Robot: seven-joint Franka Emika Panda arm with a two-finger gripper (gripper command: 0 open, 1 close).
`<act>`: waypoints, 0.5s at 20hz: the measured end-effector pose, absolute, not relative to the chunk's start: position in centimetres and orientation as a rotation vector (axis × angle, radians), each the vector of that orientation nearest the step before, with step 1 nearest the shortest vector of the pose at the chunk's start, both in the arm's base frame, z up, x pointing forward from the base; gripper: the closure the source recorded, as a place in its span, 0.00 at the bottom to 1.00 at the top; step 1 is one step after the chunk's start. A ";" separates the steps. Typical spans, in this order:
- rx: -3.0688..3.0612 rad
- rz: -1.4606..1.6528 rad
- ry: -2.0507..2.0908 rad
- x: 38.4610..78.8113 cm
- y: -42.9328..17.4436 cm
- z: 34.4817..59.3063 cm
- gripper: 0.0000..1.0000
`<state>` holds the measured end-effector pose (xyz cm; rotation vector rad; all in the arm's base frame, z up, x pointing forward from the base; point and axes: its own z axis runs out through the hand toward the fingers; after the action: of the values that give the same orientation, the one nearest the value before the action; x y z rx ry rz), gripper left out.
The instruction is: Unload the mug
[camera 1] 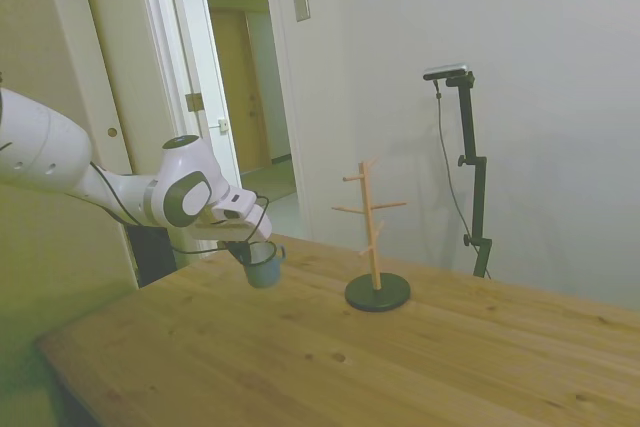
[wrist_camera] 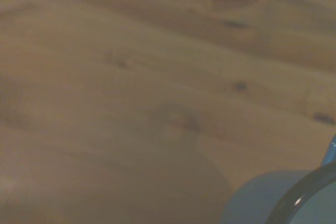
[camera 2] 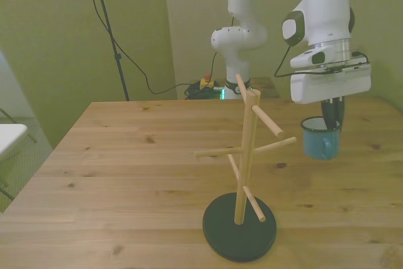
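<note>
The teal-blue mug [camera 2: 320, 139] is upright with its dark rim up, off to the front view's right of the wooden mug tree [camera 2: 246, 154]. My gripper [camera 2: 332, 121] comes down from above and is shut on the mug's rim. In the side view the mug [camera 1: 263, 266] hangs low over the table, well to the left of the mug tree [camera 1: 373, 230]. Its bottom is still off the wood. In the wrist view part of the mug's rim [wrist_camera: 298, 198] shows over blurred table planks. All the tree's pegs are bare.
The mug tree stands on a round black base [camera 2: 239, 227] near the table's front edge in the front view. The wooden table [camera 1: 420, 357] spreads wide around it. A doorway [camera 1: 240, 97] lies behind the arm in the side view.
</note>
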<state>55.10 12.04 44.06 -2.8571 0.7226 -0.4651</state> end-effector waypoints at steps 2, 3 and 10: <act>-2.906 -0.382 0.743 53.6 10.5 44.1 1.00; -2.931 -0.340 0.763 53.1 9.4 43.9 1.00; -3.031 -0.210 0.961 53.0 -0.5 40.5 1.00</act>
<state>53.04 -0.47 40.49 -3.0305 0.9607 -0.2100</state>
